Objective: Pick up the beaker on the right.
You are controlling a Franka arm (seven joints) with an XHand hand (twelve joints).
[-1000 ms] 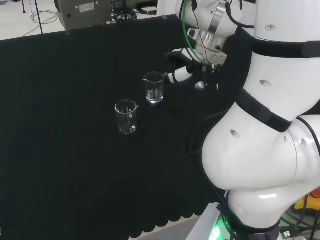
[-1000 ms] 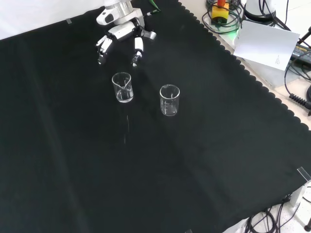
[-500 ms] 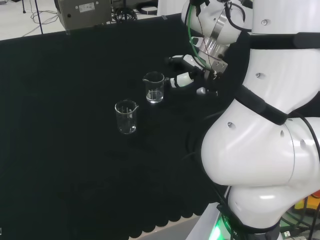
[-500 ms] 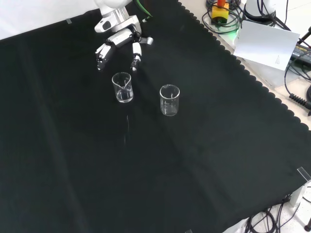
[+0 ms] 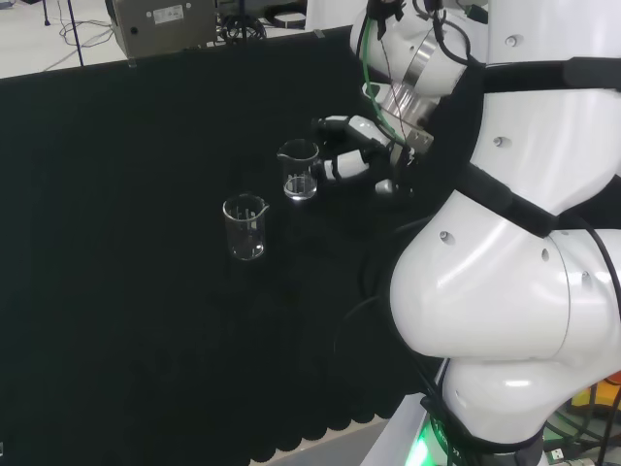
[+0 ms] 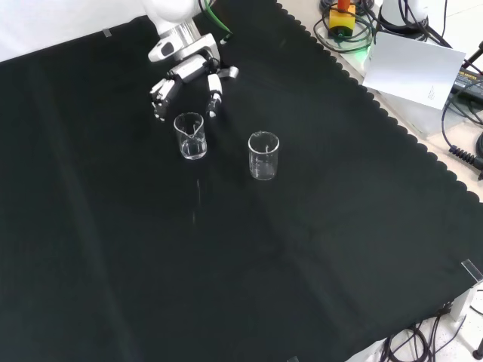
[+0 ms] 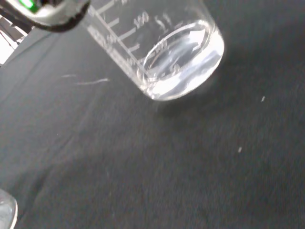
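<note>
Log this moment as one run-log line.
phase: approach | hand: open, just behind target, not touching | target: beaker upright on cloth | other beaker: untouched

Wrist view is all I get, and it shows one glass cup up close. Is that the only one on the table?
Observer: No. Two stand on the black cloth: the beaker by the hand and a second beaker, to its right in the front view.
Operator: Is the hand gripping it?
Observer: Not yet. The hand is open, with its fingers spread just behind that beaker.
Operator: Is it tipped over?
Observer: No, the head view shows it upright.
</note>
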